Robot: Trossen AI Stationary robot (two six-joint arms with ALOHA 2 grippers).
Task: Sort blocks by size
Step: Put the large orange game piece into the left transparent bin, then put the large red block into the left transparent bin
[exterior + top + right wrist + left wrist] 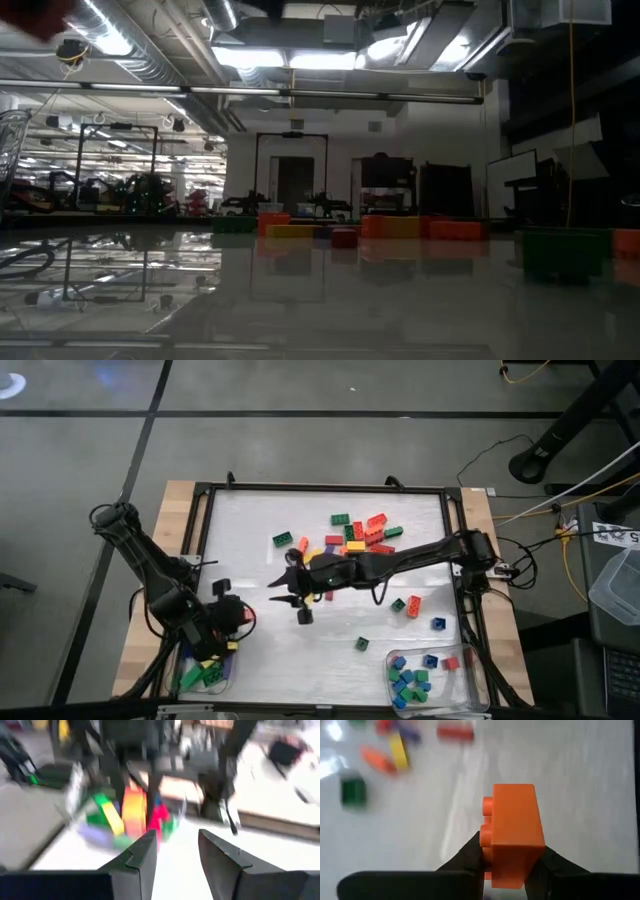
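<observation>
Nearest the camera side of the white mat (260, 540): left gripper (236, 616) at the mat's near left corner, clenched on an orange long brick (512, 832), studs sideways, pinched between both fingers (470, 854). Just beneath and beside it, left tray (190, 680) off the mat's near left corner, with long bricks in green, yellow, blue and red. At the mat's near right corner, right tray (480, 670) with small square blocks (410, 682), blue and green, one red.

Nearer the mat's middle: right gripper (298, 596), reached in from the right edge, fingers (142, 857) parted with nothing between them, hanging over bare mat. A green small brick (362, 644) on the mat between that gripper and the right tray; a blue one (438, 624), an orange one (414, 606) and a green one toward the right edge.

Farther back on the mat: loose pile of blocks (355, 535), red, green, yellow, orange, purple, partly under the right arm, plus one green brick (283, 539) alone to the pile's left.
</observation>
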